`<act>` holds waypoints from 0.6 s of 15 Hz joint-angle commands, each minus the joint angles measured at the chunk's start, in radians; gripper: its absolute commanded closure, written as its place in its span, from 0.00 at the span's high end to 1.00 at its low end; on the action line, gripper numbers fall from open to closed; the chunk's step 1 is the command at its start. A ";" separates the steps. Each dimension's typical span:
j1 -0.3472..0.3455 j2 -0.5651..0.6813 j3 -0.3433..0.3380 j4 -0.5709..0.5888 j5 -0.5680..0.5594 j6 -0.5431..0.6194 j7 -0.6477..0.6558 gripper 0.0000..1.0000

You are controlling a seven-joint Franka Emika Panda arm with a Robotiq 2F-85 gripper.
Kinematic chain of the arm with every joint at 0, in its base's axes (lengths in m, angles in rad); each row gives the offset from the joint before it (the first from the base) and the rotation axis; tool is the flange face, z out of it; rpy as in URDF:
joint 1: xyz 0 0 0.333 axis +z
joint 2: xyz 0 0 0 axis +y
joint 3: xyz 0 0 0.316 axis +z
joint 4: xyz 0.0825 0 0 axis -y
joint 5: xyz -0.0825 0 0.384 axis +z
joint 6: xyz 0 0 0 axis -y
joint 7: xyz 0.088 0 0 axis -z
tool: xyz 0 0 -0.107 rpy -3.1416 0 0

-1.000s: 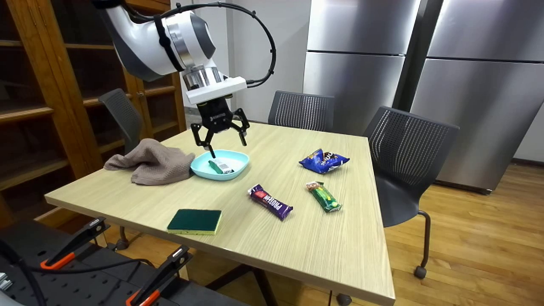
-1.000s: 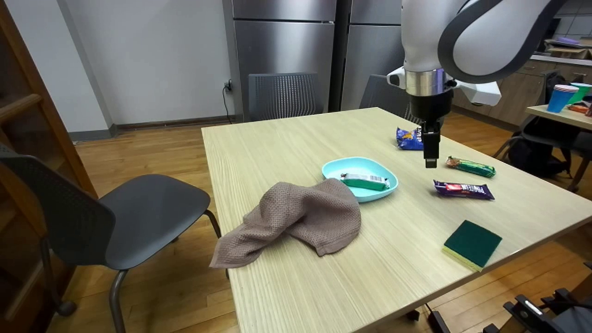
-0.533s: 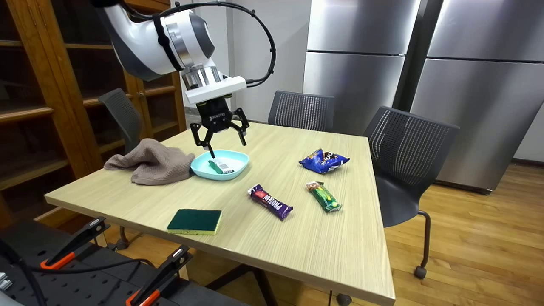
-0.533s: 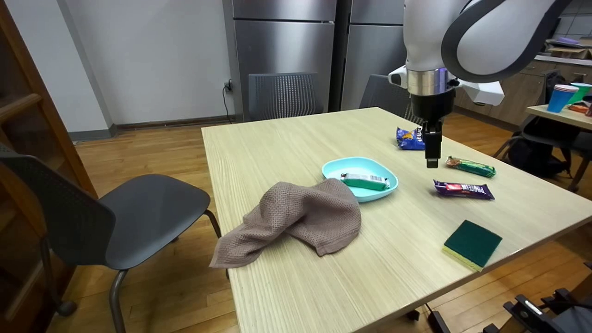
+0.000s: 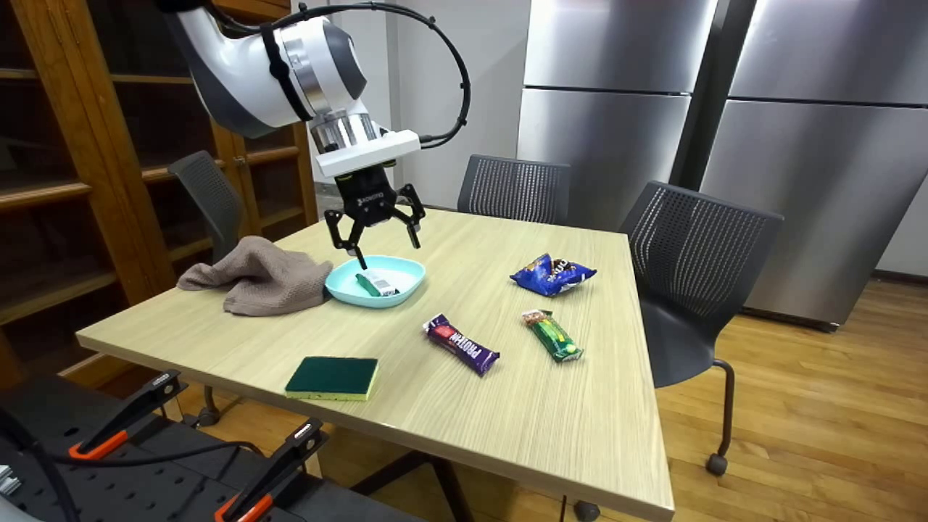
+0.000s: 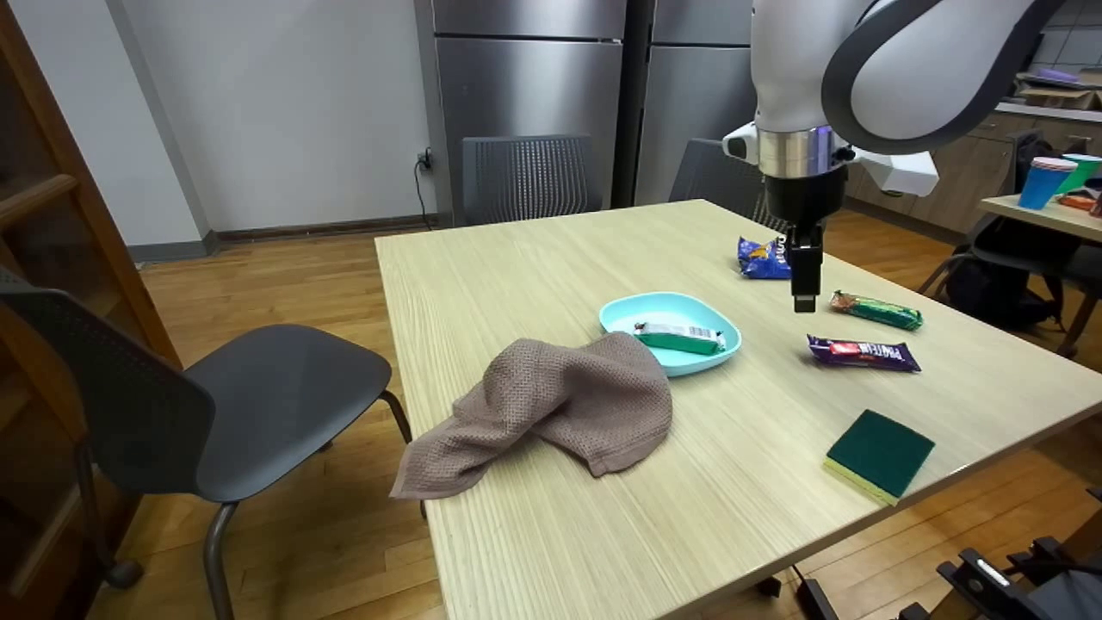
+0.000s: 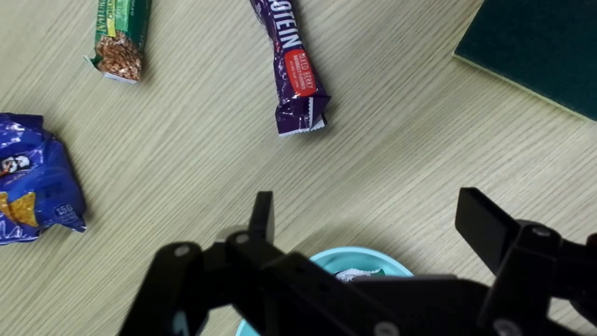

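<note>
We see the end effector point(image 5: 390, 257) released, its fingers point(image 7: 263, 217) spread wide apart; in the wrist view, the grain of the bench point(image 5: 522, 413) shows between them. It points downward above the bench, at the lower end of the white arm point(image 5: 312, 72). Nearest to it we find a turquoise dish point(image 6: 663, 308) and a purple protein bar point(image 5: 461, 344), whose red label reads "Mixed Berry". In the wrist view the dish is partly hidden behind the end effector, while the purple bar lies on the bench ahead of the fingertips. Inside the dish we see a green-and-white wrapped bar point(image 6: 680, 339).

Farther out, a green wrapped bar point(image 5: 552, 335) lies near the purple one, and a blue snack bag point(image 5: 552, 275) rests past it. A sponge point(image 5: 332, 377), dark green over yellow, lies close to the bench's edge. A crumpled brown towel point(image 6: 551, 405) lies just beside the dish, one corner reaching past the bench; we cannot tell whether it touches the dish. Around the bench we make out dark chairs point(image 5: 515, 188), steel refrigerators point(image 5: 602, 145) and a wooden cabinet point(image 5: 80, 94).
</note>
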 commanded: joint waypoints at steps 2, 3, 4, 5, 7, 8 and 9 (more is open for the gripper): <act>-0.057 -0.017 0.022 -0.038 -0.002 0.121 -0.143 1.00; -0.076 -0.013 0.020 -0.046 0.010 0.158 -0.190 1.00; -0.094 -0.012 0.017 -0.057 0.015 0.198 -0.230 1.00; -0.121 -0.006 0.023 -0.066 0.041 0.232 -0.287 1.00; -0.171 0.012 0.032 -0.071 0.110 0.256 -0.383 1.00; -0.189 0.017 0.031 -0.072 0.144 0.258 -0.425 1.00; -0.208 0.025 0.028 -0.068 0.177 0.260 -0.473 1.00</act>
